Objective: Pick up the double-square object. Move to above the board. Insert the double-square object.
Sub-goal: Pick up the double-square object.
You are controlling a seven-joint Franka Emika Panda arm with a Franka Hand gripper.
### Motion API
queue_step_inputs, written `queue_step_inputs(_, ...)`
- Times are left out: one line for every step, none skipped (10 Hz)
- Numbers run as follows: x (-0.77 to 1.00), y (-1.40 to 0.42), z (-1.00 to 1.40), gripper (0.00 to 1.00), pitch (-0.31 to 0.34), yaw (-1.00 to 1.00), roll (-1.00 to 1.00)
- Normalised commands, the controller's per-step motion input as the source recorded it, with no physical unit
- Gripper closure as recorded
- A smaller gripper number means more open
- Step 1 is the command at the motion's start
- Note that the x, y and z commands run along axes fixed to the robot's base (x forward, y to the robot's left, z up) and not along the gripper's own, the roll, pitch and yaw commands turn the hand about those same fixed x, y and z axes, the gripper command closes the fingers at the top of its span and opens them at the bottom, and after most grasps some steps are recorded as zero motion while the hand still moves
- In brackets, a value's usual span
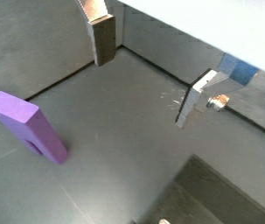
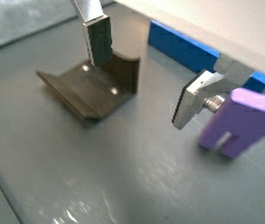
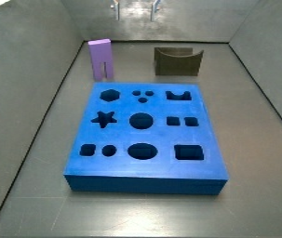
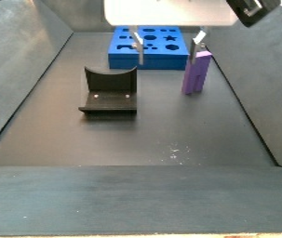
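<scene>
The double-square object [image 3: 100, 60] is a tall light-purple block standing upright on the grey floor near the back wall, just beyond the board's far left corner. It also shows in both wrist views [image 1: 30, 127] [image 2: 240, 122] and beside the board in a side view [image 4: 199, 72]. The board [image 3: 122, 135] is a flat bright-blue slab with shaped holes; other views catch it too [image 4: 168, 61] [image 2: 181, 52]. My gripper [image 1: 146, 79] [image 2: 146, 83] hangs open above the floor between the purple block and the fixture, nothing between its fingers. In the side views the gripper [image 3: 137, 7] [image 4: 167, 41] sits high up.
The fixture [image 3: 177, 62] [image 4: 108, 91] [image 2: 94, 87], a dark bracket, stands on the floor at the back, right of the purple block. Grey tray walls [image 3: 56, 102] close in the floor on all sides.
</scene>
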Motion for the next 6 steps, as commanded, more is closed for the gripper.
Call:
queue_step_inputs(-0.40, 0.00, -0.24, 0.00, 0.003, 0.05, 0.00)
queue_step_inputs(-0.47, 0.00, -0.20, 0.00, 0.000, 0.18, 0.00)
queue_step_inputs(-0.46, 0.00, -0.13, 0.00, 0.000, 0.33, 0.00)
queue_step_inputs(-0.47, 0.00, -0.11, 0.00, 0.000, 0.37, 0.00)
queue_step_inputs(-0.49, 0.00, -0.10, 0.00, 0.000, 0.44, 0.00)
queue_step_inputs(-0.47, -0.05, -0.11, 0.00, 0.000, 0.50, 0.00)
